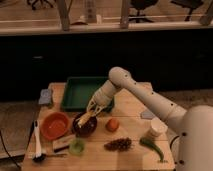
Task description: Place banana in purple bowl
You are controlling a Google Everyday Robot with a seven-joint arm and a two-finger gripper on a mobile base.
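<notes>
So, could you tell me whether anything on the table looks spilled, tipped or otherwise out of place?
Nothing stands out. The gripper hangs over the purple bowl with the banana slanting into it; the orange bowl and green cup stand upright, and no spill shows on the table.

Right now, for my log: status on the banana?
Gripper low over purple bowl. Banana at its tip, over bowl; held or released unclear. Orange beside bowl, apart.
</notes>
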